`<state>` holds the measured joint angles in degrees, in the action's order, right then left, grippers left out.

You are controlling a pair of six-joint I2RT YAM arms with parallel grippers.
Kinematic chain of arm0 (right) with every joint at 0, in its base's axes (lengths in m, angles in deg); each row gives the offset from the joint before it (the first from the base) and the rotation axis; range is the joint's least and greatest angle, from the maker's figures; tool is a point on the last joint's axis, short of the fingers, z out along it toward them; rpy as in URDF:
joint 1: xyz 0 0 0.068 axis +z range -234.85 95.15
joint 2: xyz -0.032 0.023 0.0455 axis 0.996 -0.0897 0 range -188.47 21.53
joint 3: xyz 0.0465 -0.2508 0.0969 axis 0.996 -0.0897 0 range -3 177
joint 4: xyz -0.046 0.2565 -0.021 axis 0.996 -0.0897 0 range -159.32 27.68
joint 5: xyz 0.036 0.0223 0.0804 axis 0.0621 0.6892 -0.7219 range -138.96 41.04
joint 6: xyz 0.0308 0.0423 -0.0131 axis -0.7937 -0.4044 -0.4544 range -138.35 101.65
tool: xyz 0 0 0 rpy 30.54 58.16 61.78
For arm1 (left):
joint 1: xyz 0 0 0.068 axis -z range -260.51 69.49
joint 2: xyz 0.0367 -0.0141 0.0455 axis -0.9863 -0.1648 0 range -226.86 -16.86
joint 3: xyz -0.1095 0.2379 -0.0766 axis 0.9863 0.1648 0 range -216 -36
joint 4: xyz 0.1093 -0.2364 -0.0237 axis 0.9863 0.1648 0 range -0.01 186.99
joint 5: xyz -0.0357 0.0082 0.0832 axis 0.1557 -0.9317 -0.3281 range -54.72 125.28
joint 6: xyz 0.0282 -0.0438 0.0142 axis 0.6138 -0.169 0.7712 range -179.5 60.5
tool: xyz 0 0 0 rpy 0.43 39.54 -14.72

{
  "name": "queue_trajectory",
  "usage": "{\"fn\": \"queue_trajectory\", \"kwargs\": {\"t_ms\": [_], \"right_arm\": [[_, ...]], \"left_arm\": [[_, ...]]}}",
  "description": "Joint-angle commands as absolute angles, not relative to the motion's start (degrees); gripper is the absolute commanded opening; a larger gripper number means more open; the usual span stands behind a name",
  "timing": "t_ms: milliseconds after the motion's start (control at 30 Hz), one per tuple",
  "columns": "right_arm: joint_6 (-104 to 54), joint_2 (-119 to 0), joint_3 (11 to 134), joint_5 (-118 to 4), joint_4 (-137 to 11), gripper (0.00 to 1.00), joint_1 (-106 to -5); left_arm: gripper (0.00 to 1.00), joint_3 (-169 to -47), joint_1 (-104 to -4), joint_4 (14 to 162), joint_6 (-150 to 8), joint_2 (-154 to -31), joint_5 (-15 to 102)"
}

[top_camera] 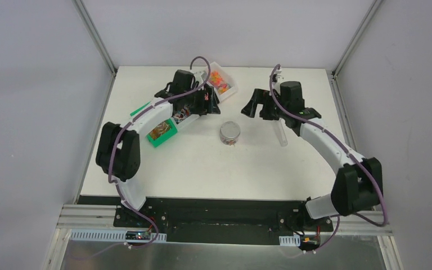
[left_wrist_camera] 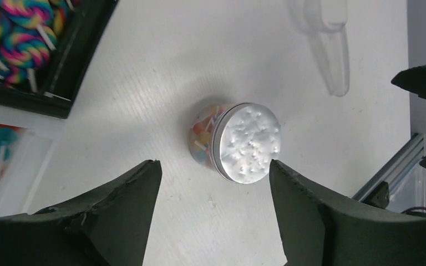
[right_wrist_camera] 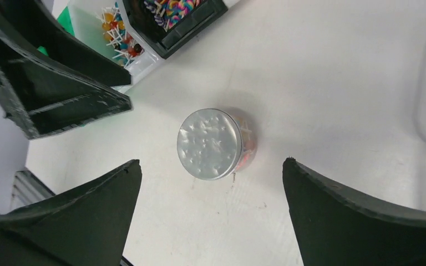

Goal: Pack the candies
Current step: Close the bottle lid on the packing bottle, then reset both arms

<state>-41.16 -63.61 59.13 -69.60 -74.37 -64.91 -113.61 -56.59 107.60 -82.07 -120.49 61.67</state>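
- 1 clear jar (top_camera: pixel 230 133) is standing upright in the middle of the table (top_camera: pixel 202 169), with its silver lid (right_wrist_camera: pixel 208 143) sitting on top.
- Candies (left_wrist_camera: pixel 201 132) are showing in mixed colours through the jar wall. More are lying in a white bin (top_camera: pixel 233 89) toward the far edge.
- Left gripper (left_wrist_camera: pixel 213 163) is hanging near the jar with its fingers spread apart, gripping nothing.
- Right gripper (right_wrist_camera: pixel 211 160) is hanging on the jar's other side with its fingers spread very wide, gripping nothing.
- Black bin (left_wrist_camera: pixel 72 66) of swirl lollipops is sitting beside the left gripper.

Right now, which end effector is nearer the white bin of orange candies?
Left. The left end effector hangs beside the white bin; the right end effector is farther right.
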Motion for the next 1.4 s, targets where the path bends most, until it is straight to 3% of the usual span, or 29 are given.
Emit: {"fn": "queue_trajectory", "kwargs": {"t_ms": [0,67,100,133,467,733,1000,1367], "right_arm": [[-33.23,-54.15,64.85,-58.33,-88.16,1.0,-64.35],[-32.14,-51.15,66.65,-55.57,-92.31,1.0,-64.37],[-32.0,-49.51,67.22,-54.43,-93.81,1.0,-64.32],[-32.09,-47.72,67.56,-53.24,-94.85,1.0,-64.32],[-36.3,-26.32,62.23,-43.03,-95.81,1.0,-64.27],[-38.65,-13.07,55.72,-50.59,-93.27,1.0,-64.28],[-41.0,-9.15,53.98,-52.93,-95.49,1.0,-64.24],[-42.83,-9.04,54.7,-51.52,-96.11,1.0,-64.34]], "left_arm": [[0.75,-119.74,-56.83,116.13,-75.74,-109.17,54.4],[0.8,-120.59,-56.87,117.82,-74.62,-105.1,51.64],[0.96,-120.83,-56.87,118.26,-74.16,-103.11,50.47],[0.99,-120.92,-56.87,118.44,-73.76,-100.02,49.2],[0.99,-115.28,-56.86,118.12,-72.4,-78.58,41.22],[0.99,-105.48,-56.84,117.17,-74.22,-62.68,40.37],[0.99,-100.62,-56.8,116.99,-77.95,-53.84,38.19],[0.99,-98.89,-56.86,116.97,-79.04,-53.6,39.25]]}}
